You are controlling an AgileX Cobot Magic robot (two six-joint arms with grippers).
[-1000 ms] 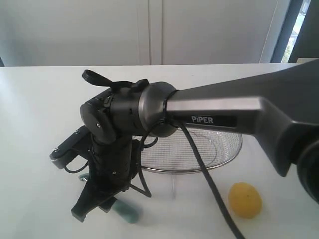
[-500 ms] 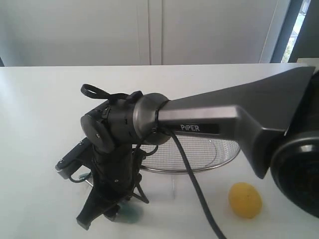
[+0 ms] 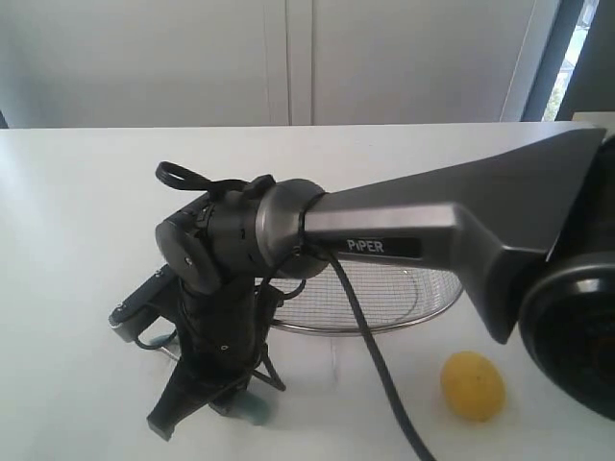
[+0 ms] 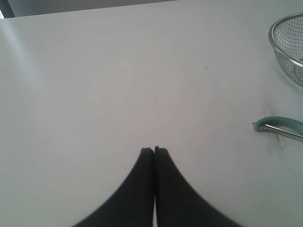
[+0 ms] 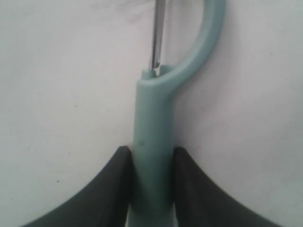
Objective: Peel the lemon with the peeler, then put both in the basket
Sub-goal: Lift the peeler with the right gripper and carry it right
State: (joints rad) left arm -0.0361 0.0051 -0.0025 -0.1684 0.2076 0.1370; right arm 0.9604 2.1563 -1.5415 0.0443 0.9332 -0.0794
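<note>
The right gripper (image 5: 151, 158) pinches the peeler (image 5: 154, 109) by its handle, one dark finger pressed against each side, just short of where the handle forks into the loop. That looks a sound hold. The handle is probably stiff, light plastic, smooth and a little slippery, so a firm squeeze on the straight part should keep it from twisting, and the thin blade is best left untouched. The peeler is pale teal, with a rounded straight handle, a curved loop head and a narrow bright metal blade. It seems to lie flat on the white tabletop (image 3: 86, 192), just beside the basket (image 3: 384, 329). The lemon (image 3: 473, 385), small, oval and yellow, sits apart from the peeler, near the basket's rim, and would likely roll. The left gripper (image 4: 154, 150) hangs pressed together over bare tabletop, holding nothing.
</note>
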